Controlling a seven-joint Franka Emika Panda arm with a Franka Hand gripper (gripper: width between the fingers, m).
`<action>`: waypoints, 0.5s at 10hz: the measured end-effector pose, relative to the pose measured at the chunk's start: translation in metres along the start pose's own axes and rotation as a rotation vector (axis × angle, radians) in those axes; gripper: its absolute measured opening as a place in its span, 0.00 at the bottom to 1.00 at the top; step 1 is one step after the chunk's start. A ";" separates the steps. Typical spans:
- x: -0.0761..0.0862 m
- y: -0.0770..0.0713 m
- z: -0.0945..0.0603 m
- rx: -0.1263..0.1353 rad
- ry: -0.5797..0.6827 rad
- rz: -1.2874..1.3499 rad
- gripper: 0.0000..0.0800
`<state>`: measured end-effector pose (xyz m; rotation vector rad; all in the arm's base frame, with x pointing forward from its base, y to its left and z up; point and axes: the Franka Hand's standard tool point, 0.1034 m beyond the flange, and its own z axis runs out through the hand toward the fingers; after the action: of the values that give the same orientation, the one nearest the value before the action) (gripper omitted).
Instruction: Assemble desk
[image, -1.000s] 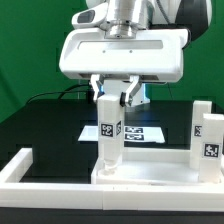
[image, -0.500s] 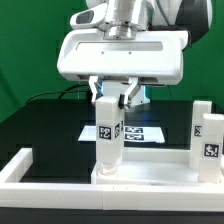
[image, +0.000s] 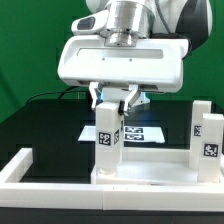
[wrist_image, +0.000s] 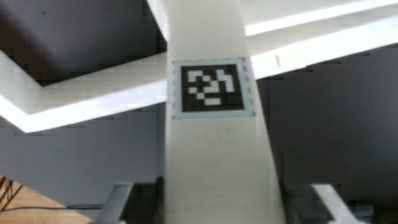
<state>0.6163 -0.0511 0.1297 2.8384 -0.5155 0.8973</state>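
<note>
No readable writing anywhere — only black-and-white square tags. One tag sits on the leg (image: 108, 140) in the gripper (image: 113, 98), facing the exterior camera, and the wrist view catches another tag on the same leg (wrist_image: 215, 130), a blocky pattern with no letters or numbers to make out.

The gripper is closed on the top of that leg, one finger (image: 97, 98) on each side. The leg stands upright, its foot down on the tabletop (image: 150, 170), near the corner on the exterior view's left. Whether it is fully seated there, the pictures don't show.

Over on the exterior view's right, a second leg (image: 208, 140) stands upright on the tabletop, its own tag facing the camera. Another white upright block (image: 201, 112) shows just behind it.

Behind the held leg, the marker board (image: 140, 132) lies flat on the black worktop (image: 45, 125), partly hidden by the leg.

A white rail (image: 25, 170) borders the worktop along the front and up the exterior view's left. The tabletop lies against it at the front.

In the wrist view the leg fills the middle, with white edges crossing behind it over the dark worktop (wrist_image: 63, 40).
</note>
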 end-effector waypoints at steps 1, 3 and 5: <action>-0.001 -0.001 -0.001 -0.002 0.035 -0.009 0.36; -0.003 -0.002 -0.002 -0.006 0.090 -0.024 0.36; -0.002 0.000 -0.001 -0.007 0.091 -0.025 0.36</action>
<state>0.6141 -0.0504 0.1295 2.7758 -0.4704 1.0125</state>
